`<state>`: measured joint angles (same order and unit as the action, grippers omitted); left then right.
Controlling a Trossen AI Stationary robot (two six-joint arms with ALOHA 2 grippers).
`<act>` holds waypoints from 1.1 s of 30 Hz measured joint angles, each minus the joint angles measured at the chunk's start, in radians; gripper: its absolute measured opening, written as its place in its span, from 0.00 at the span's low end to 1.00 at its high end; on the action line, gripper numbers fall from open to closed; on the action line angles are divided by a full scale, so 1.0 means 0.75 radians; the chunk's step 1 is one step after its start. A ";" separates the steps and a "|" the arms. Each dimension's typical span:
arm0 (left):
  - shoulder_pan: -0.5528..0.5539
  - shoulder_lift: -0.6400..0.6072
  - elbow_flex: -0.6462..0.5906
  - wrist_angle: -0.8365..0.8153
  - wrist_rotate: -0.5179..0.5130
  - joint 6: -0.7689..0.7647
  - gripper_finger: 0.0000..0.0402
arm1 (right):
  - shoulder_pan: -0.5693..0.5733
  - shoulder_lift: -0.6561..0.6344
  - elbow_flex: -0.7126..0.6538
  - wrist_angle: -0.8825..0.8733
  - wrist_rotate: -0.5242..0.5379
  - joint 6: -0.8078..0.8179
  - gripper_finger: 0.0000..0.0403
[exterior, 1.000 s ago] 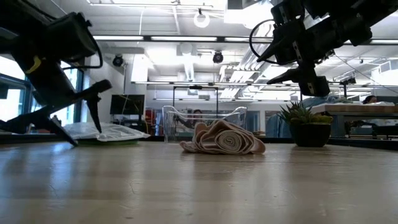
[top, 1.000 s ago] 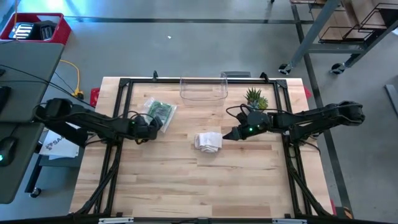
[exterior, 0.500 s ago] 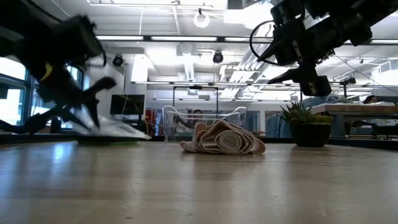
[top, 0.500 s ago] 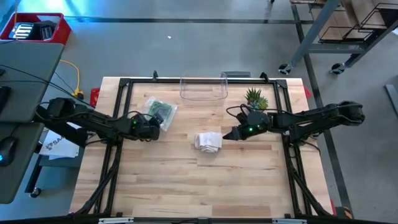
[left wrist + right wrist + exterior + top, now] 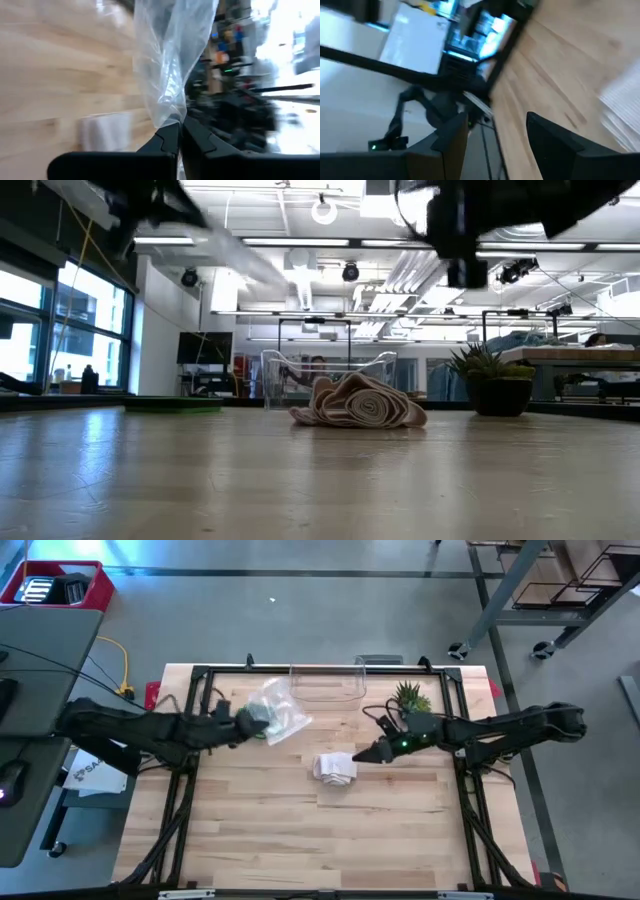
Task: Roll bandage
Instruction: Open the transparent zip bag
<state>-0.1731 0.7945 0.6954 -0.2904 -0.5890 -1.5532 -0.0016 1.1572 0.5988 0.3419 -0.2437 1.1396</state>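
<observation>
From above, the left gripper (image 5: 252, 720) is clamped on a clear plastic bag (image 5: 278, 712) raised off the wooden table (image 5: 300, 830); its wrist camera shows the pinch up close. The right gripper (image 5: 362, 756), fingers parted and empty, hangs just beside the one loosely bundled beige bandage (image 5: 335, 767) at the table's centre. The table-level camera shows the bandage's (image 5: 358, 404) folds, one clear bin (image 5: 325, 378) and one potted plant (image 5: 497, 385), with a workshop behind; the arms there are blurred, possibly moving.

table (image 5: 300, 830): pale smooth wood; bandage (image 5: 334, 766): beige cloth; bag (image 5: 167, 60): clear glossy plastic
</observation>
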 joint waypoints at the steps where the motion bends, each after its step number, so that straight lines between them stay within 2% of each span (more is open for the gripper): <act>1: 0.000 -0.024 0.025 0.002 -0.004 0.001 0.00 | -0.005 0.000 0.026 0.008 0.003 -0.026 0.48; 5: 0.000 -0.066 0.124 0.037 -0.019 0.068 0.00 | -0.015 0.000 0.161 0.010 0.013 -0.210 0.48; 8: 0.000 -0.062 0.178 0.084 -0.001 0.125 0.00 | -0.015 0.000 0.284 -0.029 0.074 -0.476 0.48; 12: -0.001 -0.049 0.221 0.251 0.040 0.118 0.00 | 0.004 0.000 0.480 -0.183 0.252 -0.976 0.48; 16: -0.001 -0.019 0.261 0.540 0.235 0.118 0.00 | 0.039 0.010 0.697 -0.464 0.451 -1.636 0.48; 20: -0.003 0.025 0.342 0.739 0.370 0.099 0.00 | 0.084 0.046 0.884 -0.649 0.704 -2.156 0.48; 24: -0.023 0.096 0.471 0.669 0.413 0.120 0.00 | 0.117 0.110 1.035 -0.648 0.856 -2.563 0.48; 31: -0.034 0.229 0.613 0.497 0.502 0.055 0.00 | 0.173 0.276 1.269 -0.649 0.889 -3.044 0.48; 33: -0.034 0.246 0.636 0.458 0.503 0.048 0.00 | 0.196 0.318 1.312 -0.654 0.943 -3.200 0.48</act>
<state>-0.1986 0.9787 1.1723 0.0530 -0.2120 -1.5173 0.1453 1.3961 1.5826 -0.1483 0.4632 -1.2606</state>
